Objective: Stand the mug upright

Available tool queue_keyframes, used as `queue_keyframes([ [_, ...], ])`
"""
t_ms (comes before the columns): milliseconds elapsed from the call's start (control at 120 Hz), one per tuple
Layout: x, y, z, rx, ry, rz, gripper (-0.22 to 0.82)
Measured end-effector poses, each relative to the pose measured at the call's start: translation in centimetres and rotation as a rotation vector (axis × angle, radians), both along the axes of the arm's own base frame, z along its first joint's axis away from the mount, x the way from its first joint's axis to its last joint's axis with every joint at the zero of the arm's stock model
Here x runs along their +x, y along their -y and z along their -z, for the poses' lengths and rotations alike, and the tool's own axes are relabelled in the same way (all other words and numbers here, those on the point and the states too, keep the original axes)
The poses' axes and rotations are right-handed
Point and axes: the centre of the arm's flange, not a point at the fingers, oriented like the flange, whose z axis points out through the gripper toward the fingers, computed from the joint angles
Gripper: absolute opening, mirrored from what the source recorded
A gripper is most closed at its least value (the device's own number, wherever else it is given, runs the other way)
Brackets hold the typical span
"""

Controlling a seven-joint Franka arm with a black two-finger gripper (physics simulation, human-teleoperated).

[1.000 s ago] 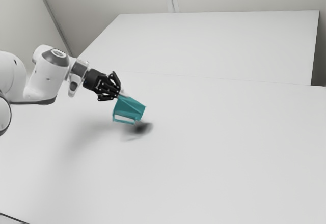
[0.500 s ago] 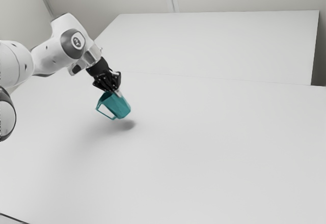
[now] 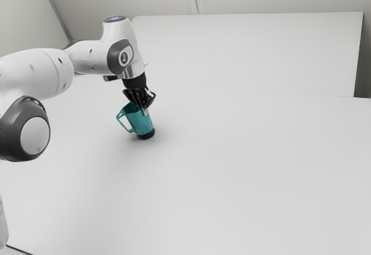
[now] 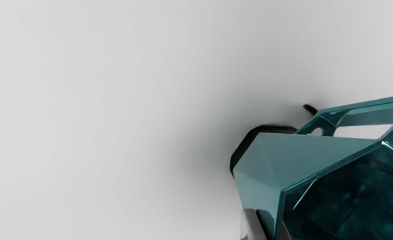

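At nine o'clock in the exterior view, the white arm point(image 3: 43, 72) comes in and bends down toward the desk point(image 3: 261, 174). Next along is the handle point(image 4: 363, 104), pointing to about nine from the teal mug point(image 3: 141, 123), which leans: its mouth tips toward eleven, its base toward five. Just over it, near twelve, the gripper point(image 3: 144, 110) is closed on the mug's wall at the rim, one finger point(image 4: 249, 221) outside and the other inside, only that wall's thickness between them. A dark shadow point(image 3: 146, 135) sits close under the base at five o'clock; whether the base touches, I can't tell.

The mug looks most of the way upright to me, but not square. Gripped by one wall, it could pivot about the fingertips if the base catches (a pinch at the rim resists twisting poorly). Let go at this slant, it would drop on one edge and might rock, or topple toward the handle. Pressing down too hard could make the wall slip or skid the base.
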Motion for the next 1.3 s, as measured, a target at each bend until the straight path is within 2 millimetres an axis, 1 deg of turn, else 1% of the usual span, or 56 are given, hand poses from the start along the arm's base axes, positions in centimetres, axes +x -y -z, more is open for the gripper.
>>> queue_keyframes([
  [67, 0.3, 0.8, 0.4, 0.043, -0.005, 0.037, -0.18],
  [333, 0.8, 1.2, 1.5, 0.11, -0.012, 0.084, -0.18],
  [350, 0.8, 1.2, 1.6, 0.111, -0.012, 0.085, -0.16],
  [500, 0.8, 1.2, 1.6, 0.12, -0.007, 0.091, 0.18],
  [558, 0.9, 1.2, 1.5, 0.122, -0.005, 0.091, 0.28],
  [650, 0.9, 1.2, 1.2, 0.123, 0.001, 0.091, 0.39],
  [767, 0.8, 1.0, 0.2, 0.125, 0.015, 0.088, 0.48],
  [825, 0.6, 1.1, -1.4, 0.122, 0.037, 0.086, 0.51],
  [900, -0.4, 1.2, -4.7, 0.119, 0.075, 0.085, 0.54],
  [983, -2.2, 1.2, -7.9, 0.114, 0.106, 0.082, 0.56],
  [1067, -4.2, 1.0, -11.9, 0.111, 0.134, 0.073, 0.58],
  [1117, -5.8, 0.9, -14.4, 0.106, 0.146, 0.067, 0.58],
  [1175, -7.4, 0.8, -16.6, 0.101, 0.151, 0.061, 0.59],
  [1233, -8.5, 0.8, -18.3, 0.095, 0.155, 0.056, 0.59],
  [1300, -9.2, 0.8, -19.0, 0.09, 0.145, 0.053, 0.59],
])
